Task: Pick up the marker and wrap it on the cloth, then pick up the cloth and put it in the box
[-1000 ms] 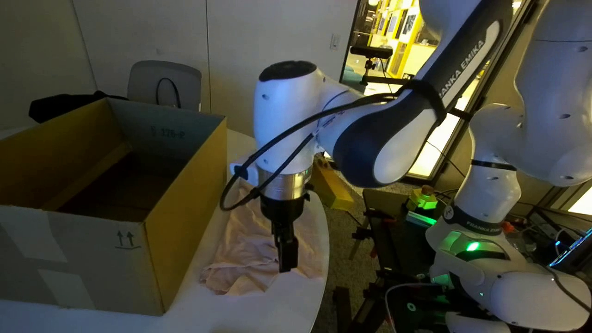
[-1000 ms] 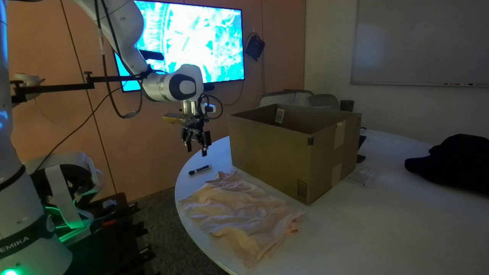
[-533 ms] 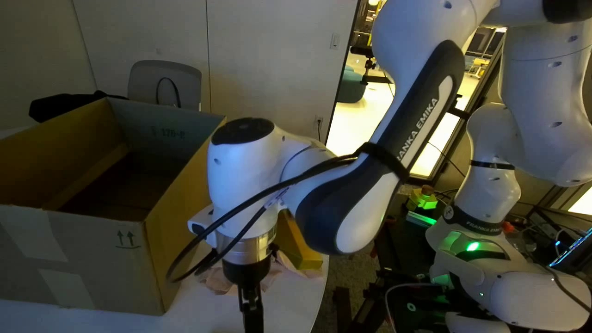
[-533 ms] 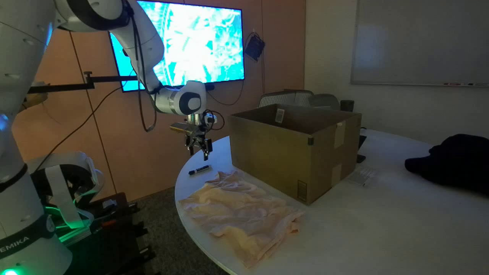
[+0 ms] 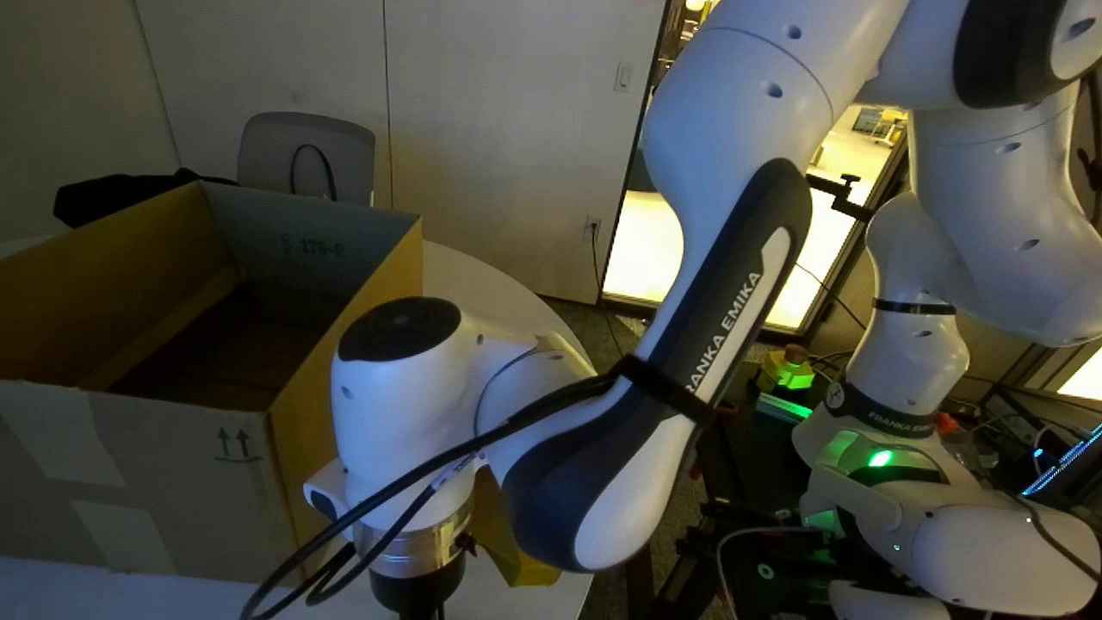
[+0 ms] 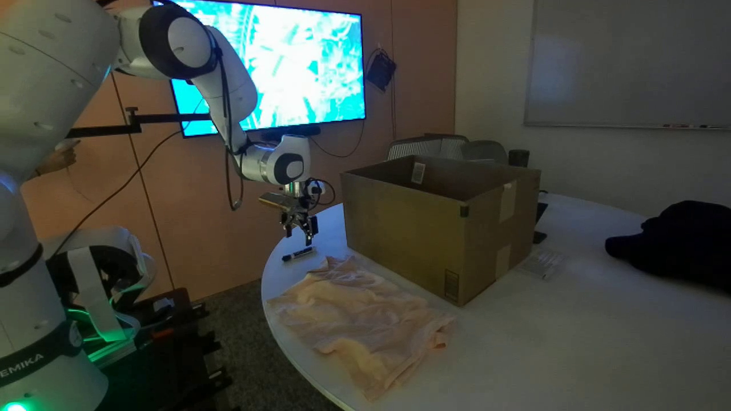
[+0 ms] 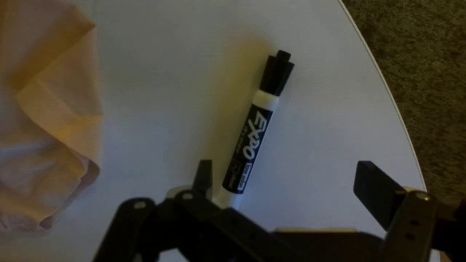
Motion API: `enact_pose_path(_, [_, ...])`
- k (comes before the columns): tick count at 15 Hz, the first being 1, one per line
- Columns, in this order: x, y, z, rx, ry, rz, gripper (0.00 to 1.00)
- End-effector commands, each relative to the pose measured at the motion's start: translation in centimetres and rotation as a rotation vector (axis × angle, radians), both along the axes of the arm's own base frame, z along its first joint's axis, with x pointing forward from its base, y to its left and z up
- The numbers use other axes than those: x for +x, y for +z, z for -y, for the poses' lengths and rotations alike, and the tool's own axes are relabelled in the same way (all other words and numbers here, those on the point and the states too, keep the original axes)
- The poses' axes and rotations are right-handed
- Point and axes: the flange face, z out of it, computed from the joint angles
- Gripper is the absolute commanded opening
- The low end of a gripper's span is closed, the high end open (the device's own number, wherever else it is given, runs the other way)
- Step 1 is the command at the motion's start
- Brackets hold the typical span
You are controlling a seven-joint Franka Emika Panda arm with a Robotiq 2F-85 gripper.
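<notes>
The gripper (image 7: 284,173) is hovering near the marker (image 7: 251,138), 2 fingers (image 7: 378,193) spread apart. A clean pick is likely needing the marker centred between them before lowering. The marker is lying on the worktop (image 7: 320,123), the cloth (image 7: 51,120) near it, the box (image 6: 400,228) farther off.

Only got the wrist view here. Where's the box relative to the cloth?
Observer: In an exterior view, the cardboard box stands on the table, beside the cloth.

Operator: OK. I have the marker and the open tool, but just part of the cloth at the picture's left edge. Spread or bunched?

Observer: Spread out, if rumpled: in an exterior view it covers a broad patch of the table, reaching close to the curved edge.
</notes>
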Motion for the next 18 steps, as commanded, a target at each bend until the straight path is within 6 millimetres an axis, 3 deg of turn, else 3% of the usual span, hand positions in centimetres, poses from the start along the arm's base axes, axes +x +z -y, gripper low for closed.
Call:
enact_pose_path(1, [1.3, -2.3, -0.8, -0.02, -0.041, 0.012, 1.0])
enact_pose_path(6, [1.6, -4.5, -0.7, -0.055, -0.069, -0.004, 1.0])
enact_pose_path(10, [1.5, -4.8, -0.7, -0.073, -0.072, -0.011, 1.0])
enact_pose_path(12, [1.5, -4.8, -0.5, -0.08, -0.068, -0.02, 0.72])
enact_pose_path(18, [1.4, -3.2, -1.3, -0.099, -0.041, -0.054, 0.24])
